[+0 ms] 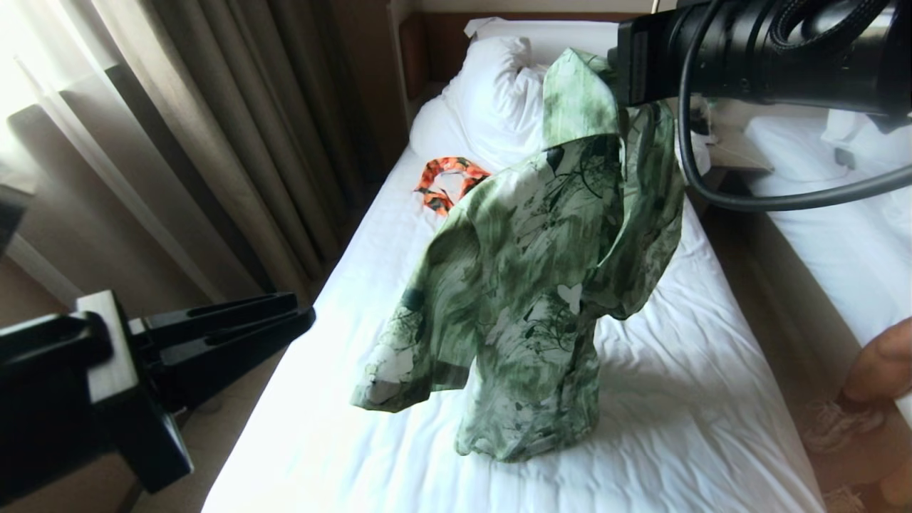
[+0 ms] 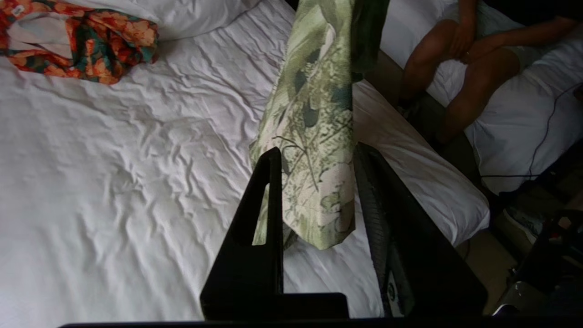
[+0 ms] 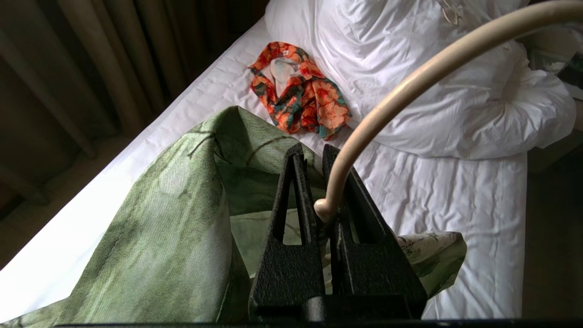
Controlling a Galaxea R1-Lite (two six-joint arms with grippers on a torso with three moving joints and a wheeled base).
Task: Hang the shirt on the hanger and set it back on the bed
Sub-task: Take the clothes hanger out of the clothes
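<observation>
The green floral shirt (image 1: 527,285) hangs over the bed (image 1: 677,413), and its lower hem reaches the sheet. My right gripper (image 3: 314,152) is above it, shut on the curved hook of the cream hanger (image 3: 410,86). The shirt's collar (image 3: 173,218) drapes just under those fingers, and the rest of the hanger is hidden inside the cloth. My left gripper (image 1: 305,310) is low beside the bed's left edge, open and holding nothing. It points at the shirt (image 2: 314,114), which shows between its fingers but a short way beyond them.
An orange-and-green garment (image 1: 449,182) lies near the pillows (image 1: 499,92) at the head of the bed. Curtains (image 1: 214,142) hang along the left. A second bed (image 1: 841,235) stands to the right across a narrow floor gap, and a person (image 2: 460,59) sits on it.
</observation>
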